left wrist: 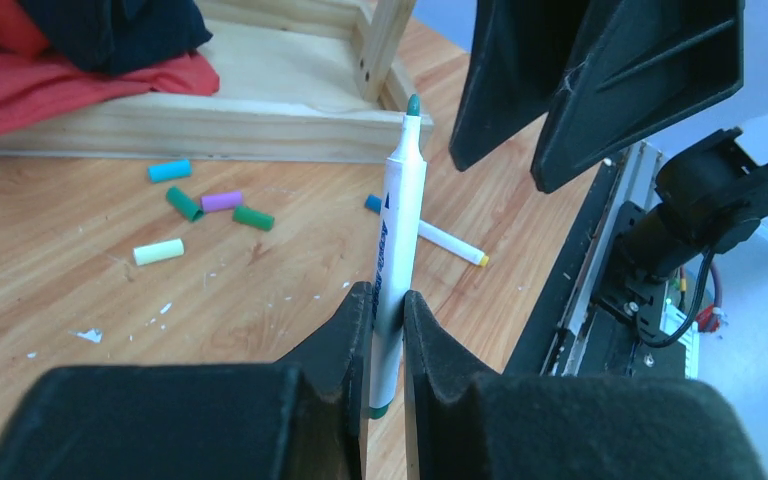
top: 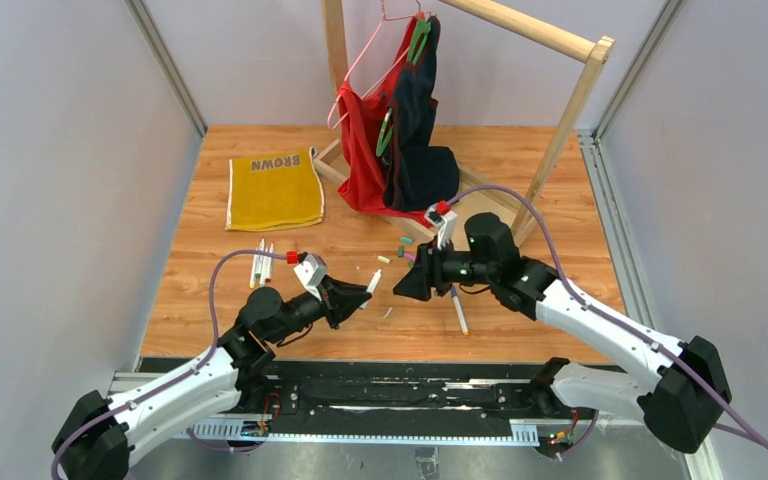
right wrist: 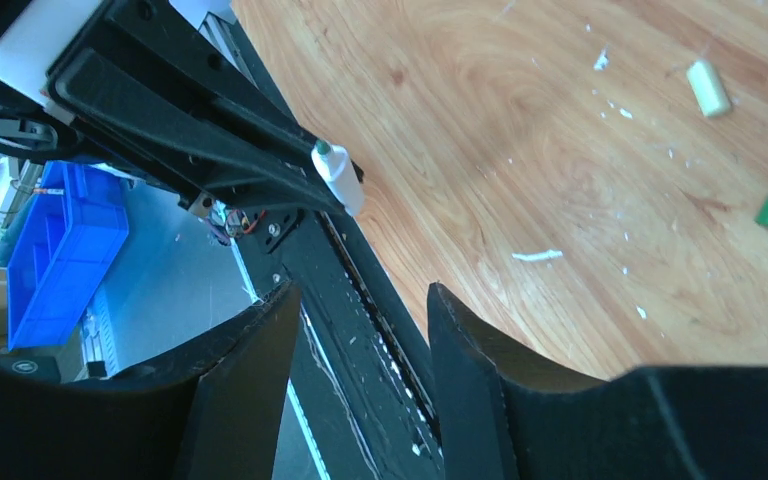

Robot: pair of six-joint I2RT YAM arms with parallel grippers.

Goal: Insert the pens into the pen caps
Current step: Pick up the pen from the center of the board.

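Poised for capping, with nothing yet fetched to cap with.
Near the pale wooden rack frame: clamping the black left gripper on a white green-tipped marker pen, tip outward to meet a cap; facing it with the black right gripper wide, empty — leaving short coloured plastic caps strewn beside that frame.

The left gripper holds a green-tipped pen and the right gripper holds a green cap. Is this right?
Not quite. The right gripper holds nothing; the right wrist view shows its jaws open and empty. The left gripper does hold the green-tipped pen.
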